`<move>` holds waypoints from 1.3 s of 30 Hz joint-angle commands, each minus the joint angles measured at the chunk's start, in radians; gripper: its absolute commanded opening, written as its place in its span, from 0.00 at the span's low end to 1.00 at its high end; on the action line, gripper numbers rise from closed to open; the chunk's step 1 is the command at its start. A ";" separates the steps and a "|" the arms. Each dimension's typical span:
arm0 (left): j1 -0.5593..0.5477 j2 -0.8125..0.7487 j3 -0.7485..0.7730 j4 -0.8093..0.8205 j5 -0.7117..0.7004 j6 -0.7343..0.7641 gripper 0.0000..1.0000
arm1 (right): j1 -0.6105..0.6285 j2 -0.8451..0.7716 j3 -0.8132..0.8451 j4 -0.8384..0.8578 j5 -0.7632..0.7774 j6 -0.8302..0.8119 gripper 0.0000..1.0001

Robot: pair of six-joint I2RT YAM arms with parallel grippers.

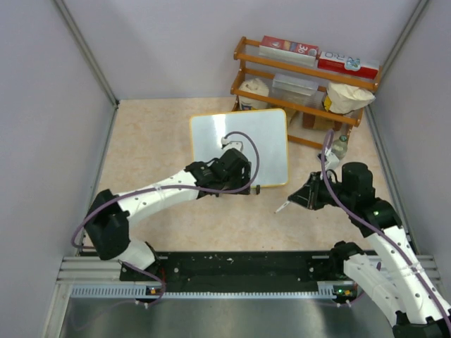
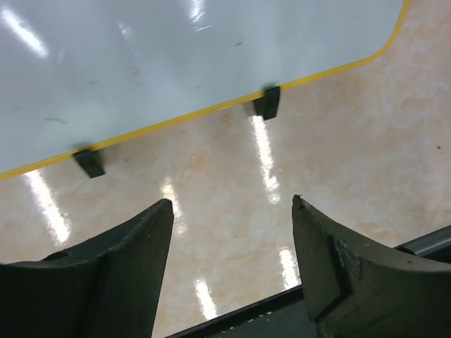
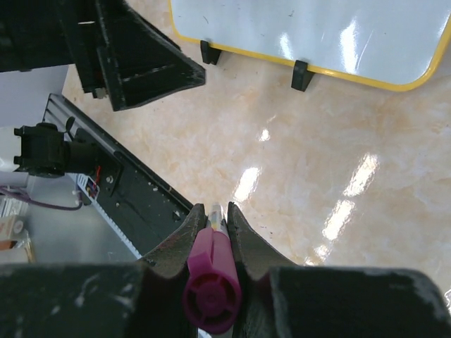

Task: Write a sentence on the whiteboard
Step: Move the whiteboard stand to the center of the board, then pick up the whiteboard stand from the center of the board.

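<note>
The whiteboard (image 1: 239, 141) stands tilted on the table's middle, its yellow frame and a black clip foot (image 1: 258, 189) at the near edge. Its surface is blank; no sentence shows. It also shows in the left wrist view (image 2: 176, 63) and the right wrist view (image 3: 317, 28). My left gripper (image 1: 243, 182) hangs open and empty over the table just in front of the board's near edge (image 2: 232, 204). My right gripper (image 1: 299, 197) is right of the board's near corner, shut on a magenta marker (image 3: 211, 282), whose tip (image 1: 282, 208) points towards the table.
A wooden shelf (image 1: 303, 77) with boxes, bags and a clear container stands at the back right. A small bottle (image 1: 341, 146) stands near it. The black mounting rail (image 1: 239, 264) runs along the near edge. Grey walls close both sides.
</note>
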State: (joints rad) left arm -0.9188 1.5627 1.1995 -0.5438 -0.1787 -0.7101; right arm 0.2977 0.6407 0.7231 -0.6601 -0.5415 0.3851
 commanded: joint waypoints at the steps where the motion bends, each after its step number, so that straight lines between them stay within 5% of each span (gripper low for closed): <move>1: 0.008 -0.113 -0.112 -0.096 -0.172 -0.055 0.71 | -0.009 0.014 0.026 0.073 -0.020 -0.002 0.00; 10: 0.078 -0.142 -0.308 0.011 -0.154 -0.077 0.65 | -0.008 0.047 -0.022 0.165 -0.058 0.028 0.00; 35: 0.129 0.166 -0.189 0.139 -0.249 0.001 0.49 | -0.009 0.060 -0.036 0.208 -0.069 0.037 0.00; 39: 0.129 0.203 -0.156 0.114 -0.255 0.005 0.35 | -0.009 0.059 -0.040 0.211 -0.071 0.038 0.00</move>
State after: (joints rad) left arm -0.7940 1.7199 1.0042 -0.4381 -0.3908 -0.7219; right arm 0.2977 0.7013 0.6804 -0.4953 -0.5991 0.4202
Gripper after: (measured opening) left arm 0.425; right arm 0.110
